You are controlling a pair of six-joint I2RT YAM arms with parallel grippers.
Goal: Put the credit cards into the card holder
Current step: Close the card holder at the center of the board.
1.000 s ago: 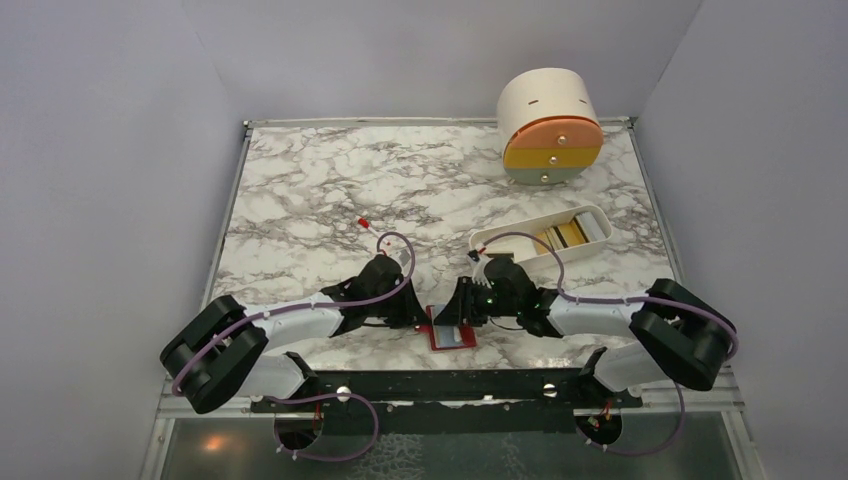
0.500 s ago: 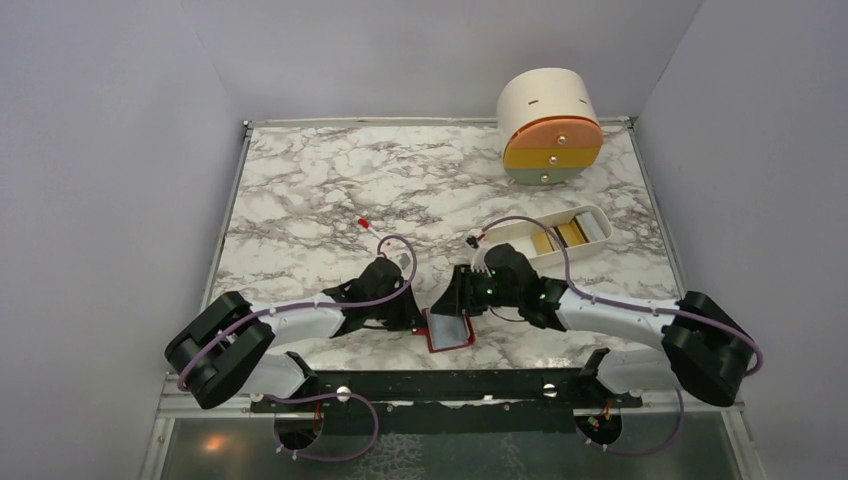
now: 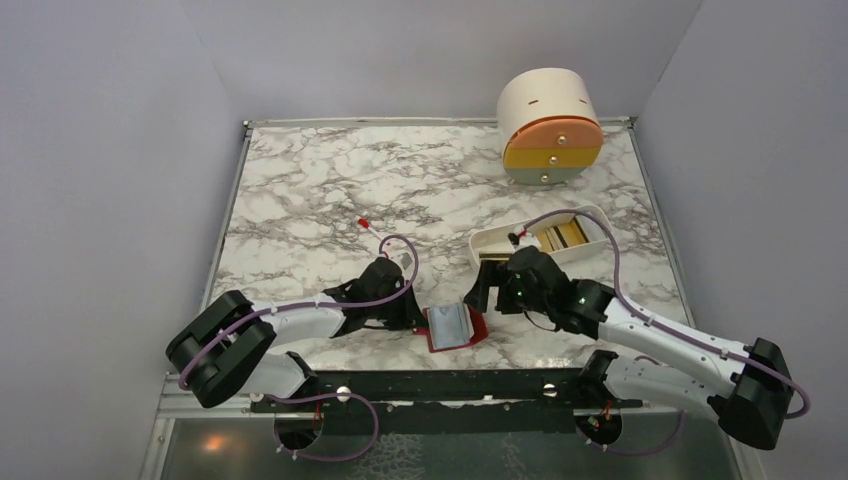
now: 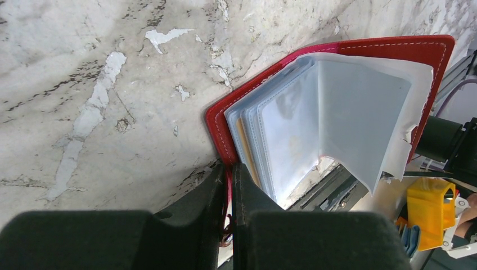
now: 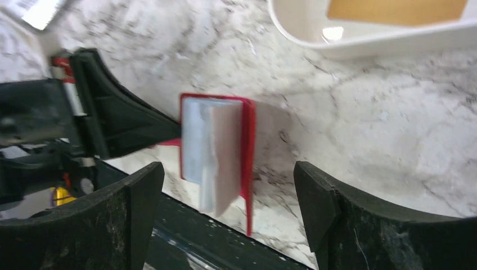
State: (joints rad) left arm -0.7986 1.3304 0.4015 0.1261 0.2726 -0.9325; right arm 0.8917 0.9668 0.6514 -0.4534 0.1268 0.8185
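The red card holder (image 3: 452,326) lies open near the table's front edge, its clear sleeves fanned upward (image 4: 337,107). A tan card edge (image 4: 246,149) shows inside one sleeve. My left gripper (image 3: 416,315) is shut on the red strap at the holder's left edge, which is pinched between the fingers (image 4: 231,169). My right gripper (image 3: 481,297) hangs open just right of and above the holder, touching nothing; in its own view the card holder (image 5: 247,140) sits between the spread fingers of the right gripper (image 5: 226,171). More credit cards (image 3: 560,236), tan and yellowish, lie in the white tray (image 3: 487,241).
The white oblong tray's wall (image 5: 360,42) is just behind the right gripper. A round cream drawer unit (image 3: 550,125) stands at the back right. A small red-tipped object (image 3: 364,223) lies left of centre. The black base rail (image 3: 450,385) runs along the near edge.
My right gripper has opened, let go of the holder and drawn back to the right. The holder's sleeves now stand fanned up. The left gripper has kept its grip.
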